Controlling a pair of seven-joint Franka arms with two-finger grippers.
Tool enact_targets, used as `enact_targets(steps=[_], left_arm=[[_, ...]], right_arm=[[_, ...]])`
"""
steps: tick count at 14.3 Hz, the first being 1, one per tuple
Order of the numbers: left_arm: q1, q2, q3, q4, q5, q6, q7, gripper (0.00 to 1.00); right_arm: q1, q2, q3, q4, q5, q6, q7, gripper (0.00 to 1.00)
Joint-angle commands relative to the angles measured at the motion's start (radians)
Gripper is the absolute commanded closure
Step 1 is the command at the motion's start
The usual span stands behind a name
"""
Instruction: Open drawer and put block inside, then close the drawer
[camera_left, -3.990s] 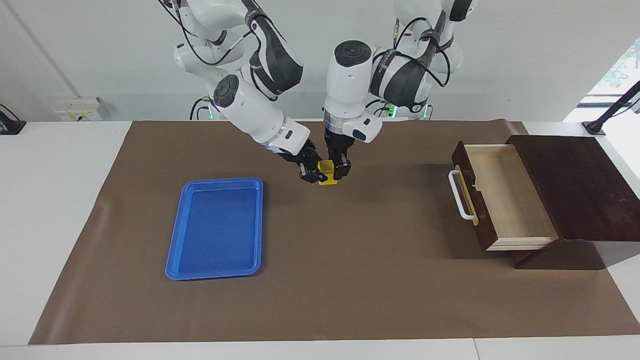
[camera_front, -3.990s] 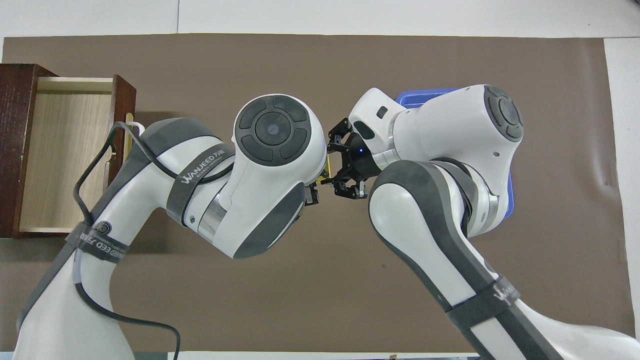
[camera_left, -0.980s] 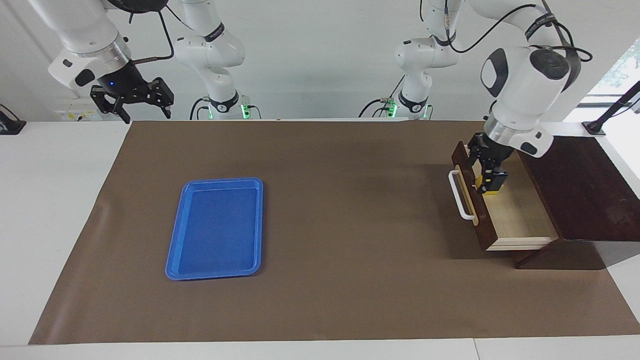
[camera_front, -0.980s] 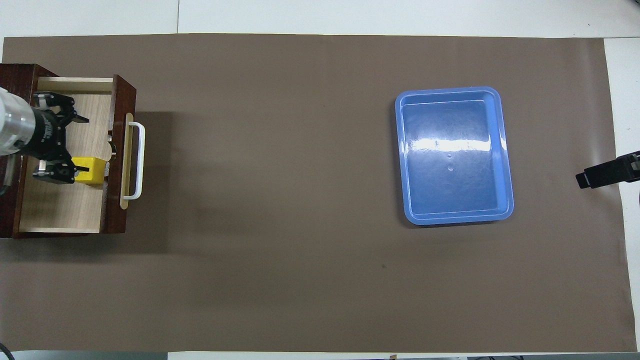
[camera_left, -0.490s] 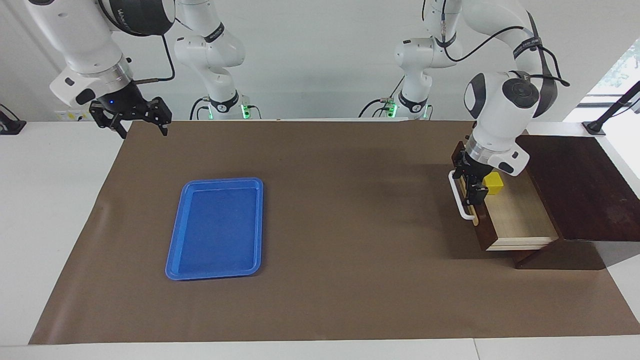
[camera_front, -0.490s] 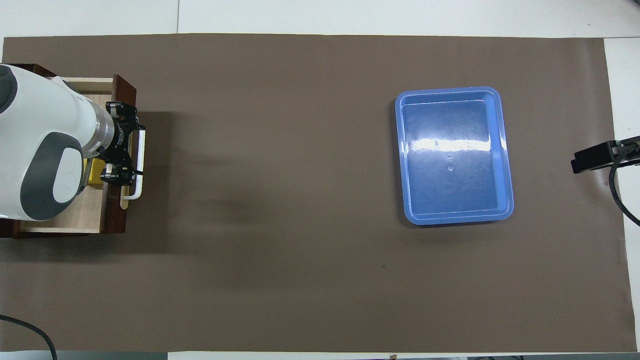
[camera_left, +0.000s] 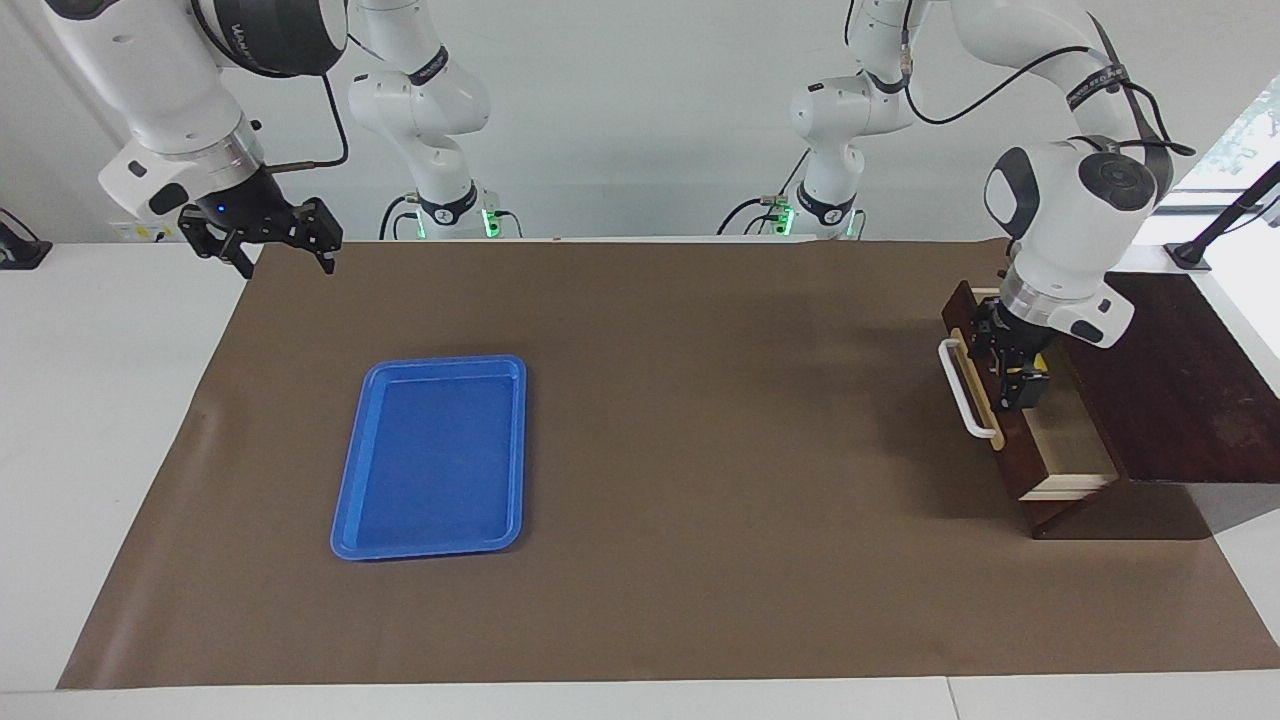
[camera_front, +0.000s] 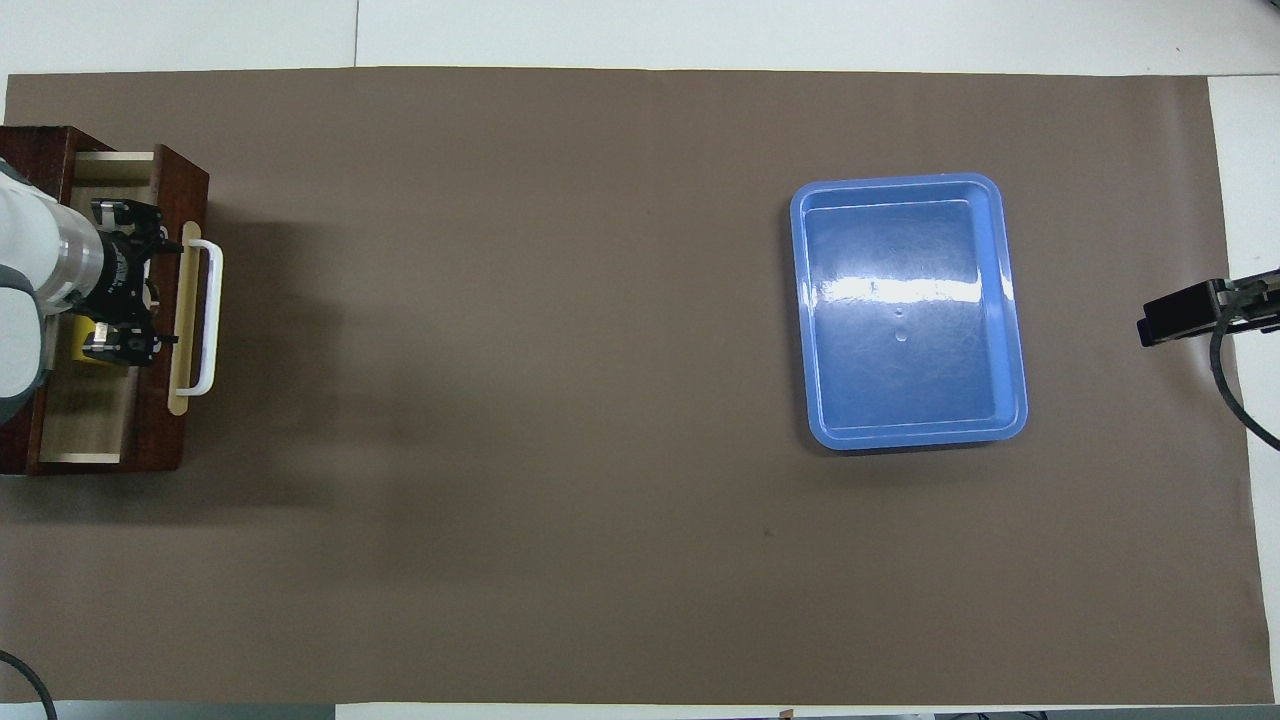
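Observation:
The dark brown drawer (camera_left: 1012, 452) stands partly pulled out of its dark wooden box (camera_left: 1180, 380), with its white handle (camera_left: 966, 390) toward the table's middle. In the overhead view the drawer (camera_front: 188, 175) shows a narrow strip of pale interior. The yellow block (camera_left: 1042, 362) lies inside it, mostly hidden under my left gripper; a sliver of the block (camera_front: 84, 355) shows from above. My left gripper (camera_left: 1010, 375) is open and empty, low over the drawer's front panel; it also shows in the overhead view (camera_front: 135, 285). My right gripper (camera_left: 265, 235) is open and waits in the air.
A blue tray (camera_left: 432, 455) lies on the brown mat toward the right arm's end; it also shows in the overhead view (camera_front: 905, 310). My right gripper hangs over the mat's edge at that end (camera_front: 1190, 315).
My left gripper let go of the block inside the drawer and moved to the drawer's front. The drawer has slid about halfway into the box. The right gripper rose and moved to the mat's edge.

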Motion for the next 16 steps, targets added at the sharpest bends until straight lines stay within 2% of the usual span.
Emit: enact_targets(steps=[1,5,7,9,11,13,16], left_arm=[[0.079,-0.004,-0.002,-0.014,0.026,0.021,0.089,0.00],[0.105,0.002,-0.002,0.005,0.026,0.021,0.167,0.00],[0.096,-0.004,-0.003,0.066,0.029,-0.034,0.254,0.00],[0.084,-0.013,-0.014,0.197,0.026,-0.202,0.441,0.00],[0.024,-0.024,-0.026,0.303,0.020,-0.351,0.677,0.00],[-0.025,-0.045,-0.032,0.337,0.015,-0.463,0.896,0.00],[-0.034,-0.075,-0.058,0.329,-0.055,-0.528,1.089,0.00]], right_arm=[[-0.011,-0.015,0.006,-0.015,0.020,-0.022,0.019,0.00],[-0.011,-0.016,0.006,-0.013,0.019,-0.036,0.019,0.00],[-0.007,-0.019,0.004,-0.013,0.015,-0.034,0.009,0.00],[-0.006,-0.022,0.007,-0.016,0.015,-0.036,0.009,0.00],[-0.009,-0.022,0.007,-0.016,0.015,-0.034,0.008,0.00],[-0.009,-0.022,0.009,-0.016,0.015,-0.034,0.006,0.00],[-0.009,-0.022,0.009,-0.016,0.017,-0.033,-0.012,0.00]])
